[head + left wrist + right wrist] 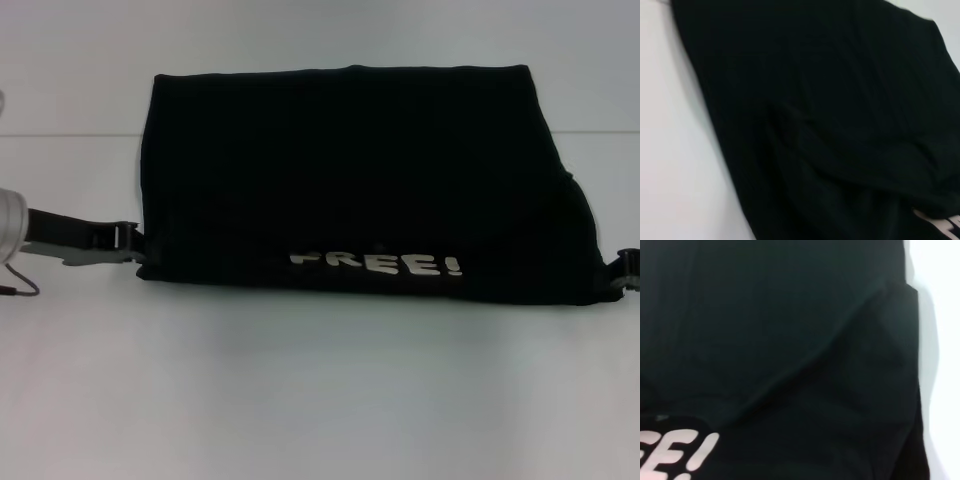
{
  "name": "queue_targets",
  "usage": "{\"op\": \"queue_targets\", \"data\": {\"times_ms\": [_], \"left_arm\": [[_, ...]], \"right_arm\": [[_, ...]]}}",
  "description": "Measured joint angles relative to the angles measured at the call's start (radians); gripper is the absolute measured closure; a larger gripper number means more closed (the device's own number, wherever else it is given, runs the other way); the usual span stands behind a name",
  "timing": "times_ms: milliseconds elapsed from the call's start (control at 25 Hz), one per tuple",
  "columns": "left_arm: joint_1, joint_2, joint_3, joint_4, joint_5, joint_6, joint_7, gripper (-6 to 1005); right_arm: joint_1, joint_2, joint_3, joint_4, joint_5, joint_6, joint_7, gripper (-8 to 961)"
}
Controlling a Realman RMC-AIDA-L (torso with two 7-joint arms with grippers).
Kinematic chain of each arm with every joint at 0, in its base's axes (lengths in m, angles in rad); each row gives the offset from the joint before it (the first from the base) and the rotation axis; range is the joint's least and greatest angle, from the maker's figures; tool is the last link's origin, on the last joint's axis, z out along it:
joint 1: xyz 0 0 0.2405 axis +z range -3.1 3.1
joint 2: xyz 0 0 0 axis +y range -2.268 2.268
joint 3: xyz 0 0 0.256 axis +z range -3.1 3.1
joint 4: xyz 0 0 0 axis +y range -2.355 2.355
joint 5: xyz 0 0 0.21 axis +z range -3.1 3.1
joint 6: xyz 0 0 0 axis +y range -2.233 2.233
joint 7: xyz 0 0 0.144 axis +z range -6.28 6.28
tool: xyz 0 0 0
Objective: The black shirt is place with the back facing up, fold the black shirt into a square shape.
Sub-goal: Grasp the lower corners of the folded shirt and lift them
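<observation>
The black shirt (350, 170) lies across the white table (300, 400) as a wide band, its near edge turned up so the white "FREE!" print (378, 264) shows along the front. My left gripper (132, 243) meets the shirt's near left corner and is shut on the cloth. At the near right corner, by the picture's edge, my right gripper (620, 270) is likewise shut on the cloth. In the left wrist view the black shirt (830, 110) fills most of the frame. The right wrist view shows the black shirt (765, 330) with part of the print (675, 455).
Bare white tabletop stretches in front of the shirt and on both sides of it. A seam in the tabletop runs beneath the far part of the shirt.
</observation>
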Motion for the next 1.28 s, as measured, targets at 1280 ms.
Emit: {"op": "queue_targets", "data": {"times_ms": [1280], "left_arm": [[0.022, -0.018, 0.091, 0.061, 0.083, 0.402, 0.048, 997]], "right_arm": [[-0.083, -0.020, 0.001, -0.145, -0.096, -0.419, -0.006, 895]]}}
